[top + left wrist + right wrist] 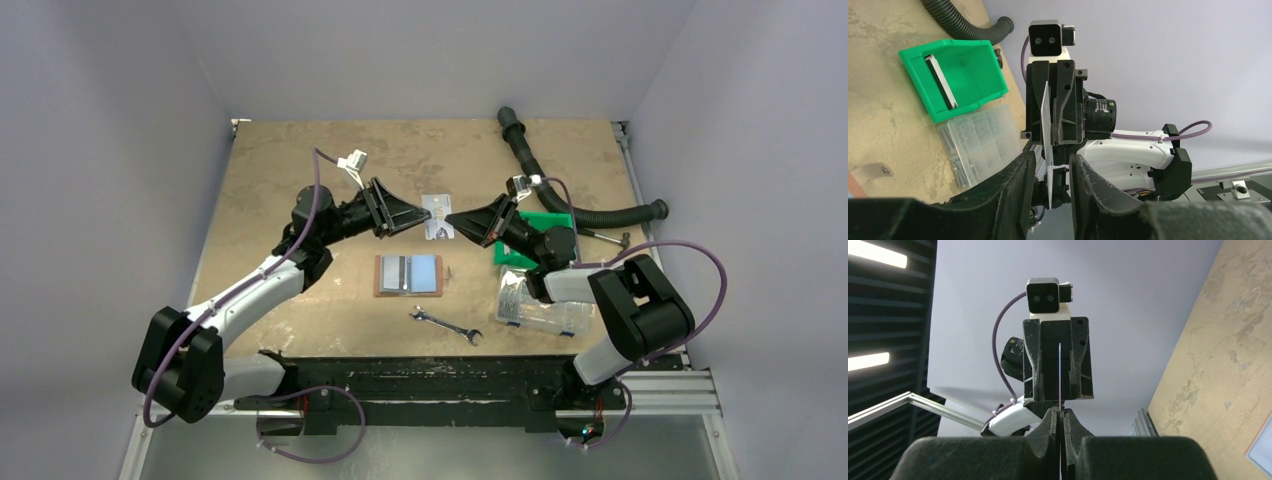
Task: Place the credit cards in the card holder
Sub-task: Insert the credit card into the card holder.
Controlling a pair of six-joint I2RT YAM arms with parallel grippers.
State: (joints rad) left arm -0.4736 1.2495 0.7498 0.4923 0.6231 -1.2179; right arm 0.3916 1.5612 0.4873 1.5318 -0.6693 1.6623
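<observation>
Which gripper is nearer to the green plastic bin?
Right. The right gripper is just left of the green plastic bin; the left gripper is farther left, beyond the pale credit card between them.

Tan, mottled table [300,170], and there's the card holder [409,275] lying spread open at its middle. Just nearer than the holder, a wrench [446,326] lies flat. Off to the holder's right, the clear compartment box [535,308]. Right and farther back, the green bin [552,220], and beyond that a black corrugated hose [600,215].
</observation>
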